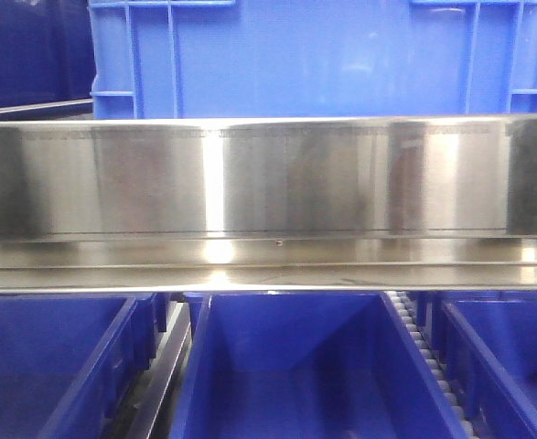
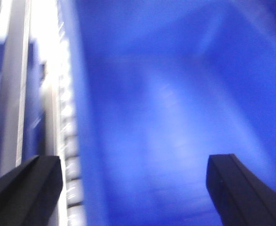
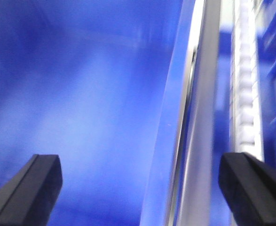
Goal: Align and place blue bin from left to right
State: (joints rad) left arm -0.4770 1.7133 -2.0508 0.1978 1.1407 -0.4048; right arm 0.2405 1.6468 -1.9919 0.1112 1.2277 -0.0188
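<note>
Our left gripper (image 2: 133, 181) and right gripper (image 3: 145, 181) hang spread wide, holding nothing. Up top, the blue bin (image 1: 323, 59) sits behind the steel rail (image 1: 268, 174); we'd grip both sides evenly so it stays square.

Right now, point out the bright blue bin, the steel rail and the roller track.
blue bin (image 1: 323, 59): front view, its ribbed front wall.
steel rail (image 1: 268, 178): front view, its broad brushed face.
roller track (image 1: 413, 331): front view, its white rollers.

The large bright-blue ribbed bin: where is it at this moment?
In the front-facing view the blue bin fills the top centre, just above the wide steel beam; the smaller dark-blue bins lie below that beam.
</note>
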